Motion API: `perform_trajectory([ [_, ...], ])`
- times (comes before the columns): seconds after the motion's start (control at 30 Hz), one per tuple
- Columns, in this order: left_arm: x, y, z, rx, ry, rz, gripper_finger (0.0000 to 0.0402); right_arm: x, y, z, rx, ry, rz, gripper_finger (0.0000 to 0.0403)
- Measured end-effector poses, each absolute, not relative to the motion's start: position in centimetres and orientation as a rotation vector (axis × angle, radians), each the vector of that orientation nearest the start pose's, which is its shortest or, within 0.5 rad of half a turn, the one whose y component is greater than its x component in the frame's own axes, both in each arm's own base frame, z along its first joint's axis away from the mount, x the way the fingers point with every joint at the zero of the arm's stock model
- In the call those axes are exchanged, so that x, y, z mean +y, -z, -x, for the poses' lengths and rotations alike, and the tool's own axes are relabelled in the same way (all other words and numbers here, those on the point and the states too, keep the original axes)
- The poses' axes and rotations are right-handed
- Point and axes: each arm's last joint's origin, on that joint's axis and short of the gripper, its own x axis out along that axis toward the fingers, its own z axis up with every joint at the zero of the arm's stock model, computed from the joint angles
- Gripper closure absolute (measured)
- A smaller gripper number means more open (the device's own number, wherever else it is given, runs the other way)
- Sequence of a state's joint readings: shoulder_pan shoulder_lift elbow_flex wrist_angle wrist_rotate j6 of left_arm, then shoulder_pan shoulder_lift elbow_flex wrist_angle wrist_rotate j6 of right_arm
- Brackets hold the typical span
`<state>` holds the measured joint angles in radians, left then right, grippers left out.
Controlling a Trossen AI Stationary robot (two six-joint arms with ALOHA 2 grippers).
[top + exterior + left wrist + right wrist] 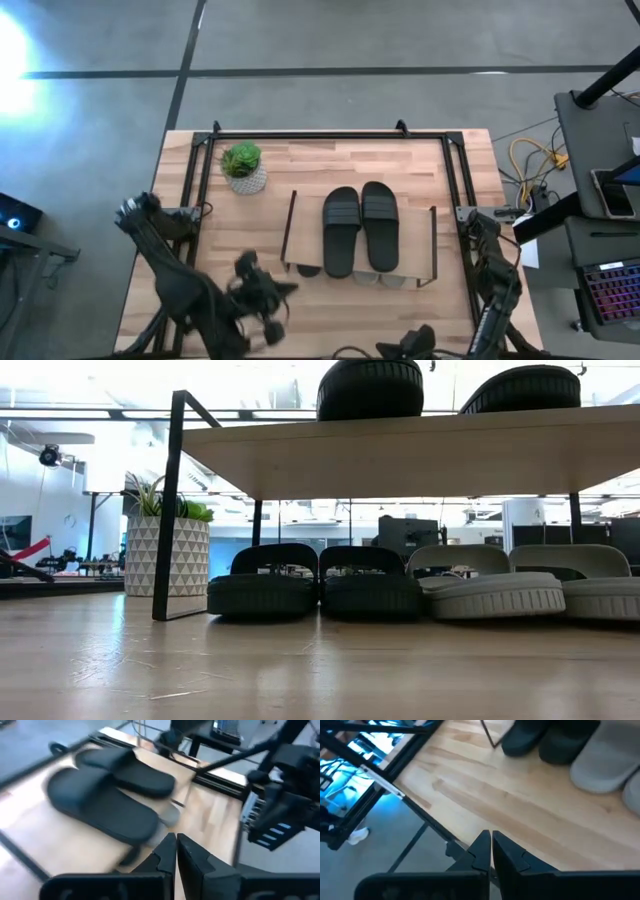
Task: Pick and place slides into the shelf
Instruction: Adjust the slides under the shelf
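- Overhead camera looks straight down on the whole table (320, 300) — the shelf (412, 240) near centre, a potted plant (243, 167) beside it.
- Low camera sits at tabletop height, close to the shelf (400, 455), facing level under its plank into the room.
- Left wrist camera looks past its own fingers (165, 855) at the black slides (100, 805) on top.
- Right wrist camera looks down at the table edge (435, 832).
- The overhead and low views share the shelf and plant (165, 555).
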<state>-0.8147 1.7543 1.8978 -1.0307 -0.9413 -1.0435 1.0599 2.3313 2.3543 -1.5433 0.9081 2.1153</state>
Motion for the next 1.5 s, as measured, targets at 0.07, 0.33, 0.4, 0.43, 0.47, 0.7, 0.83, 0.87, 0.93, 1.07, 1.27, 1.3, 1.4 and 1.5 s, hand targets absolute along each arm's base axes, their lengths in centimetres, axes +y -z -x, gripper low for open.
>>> perform_trajectory([
  [0.07, -21.8, -40.8, -25.6, 0.426, -0.399, 0.320, 0.0402, 38.0, -27.9, -23.9, 0.484, 0.626, -0.700, 0.0392],
  [0.33, -7.1, -45.0, -25.0, 0.486, -0.568, 0.392, 0.0402, 34.7, -30.5, -26.2, 0.342, 0.687, -0.773, 0.0392],
  [0.4, -3.3, -45.4, -25.6, 0.505, -0.538, 0.406, 0.0402, 33.0, -31.3, -27.4, 0.352, 0.715, -0.754, 0.0392],
  [0.43, -1.3, -45.6, -26.0, 0.500, -0.508, 0.433, 0.0402, 32.1, -31.7, -28.1, 0.368, 0.732, -0.742, 0.0392],
  [0.47, 1.0, -45.8, -26.4, 0.484, -0.476, 0.471, 0.0402, 31.1, -32.3, -28.7, 0.385, 0.745, -0.737, 0.0392],
  [0.7, 14.2, -43.8, -27.4, 0.438, -0.328, 0.803, 0.0402, 24.1, -37.0, -29.9, 0.415, 0.786, -0.662, 0.0392],
  [0.83, 18.1, -41.5, -28.1, 0.488, -0.299, 0.897, 0.0402, 21.2, -39.2, -27.9, 0.398, 0.793, -0.691, 0.0392],
  [0.87, 18.9, -40.7, -28.4, 0.507, -0.285, 0.918, 0.0402, 20.6, -39.4, -27.5, 0.394, 0.800, -0.704, 0.0392],
  [0.93, 20.5, -39.0, -29.3, 0.548, -0.262, 0.945, 0.0402, 19.4, -39.7, -26.5, 0.386, 0.816, -0.723, 0.0392],
  [1.07, 23.6, -35.4, -30.9, 0.616, -0.277, 1.006, 0.0402, 17.3, -39.4, -24.7, 0.359, 0.865, -0.778, 0.0392],
  [1.27, 28.0, -30.0, -32.2, 0.683, -0.305, 1.233, 0.0402, 15.9, -37.1, -23.4, 0.291, 0.969, -0.905, 0.0392],
  [1.3, 28.5, -29.3, -32.5, 0.689, -0.273, 1.264, 0.0402, 15.8, -36.7, -23.3, 0.282, 0.985, -0.923, 0.0392],
  [1.4, 29.4, -28.3, -33.4, 0.696, -0.228, 1.287, 0.0402, 15.6, -35.7, -23.2, 0.271, 1.029, -0.972, 0.0392],
  [1.5, 29.9, -27.8, -34.6, 0.691, -0.205, 1.245, 0.0402, 15.4, -35.2, -23.3, 0.320, 1.064, -0.999, 0.0392],
])
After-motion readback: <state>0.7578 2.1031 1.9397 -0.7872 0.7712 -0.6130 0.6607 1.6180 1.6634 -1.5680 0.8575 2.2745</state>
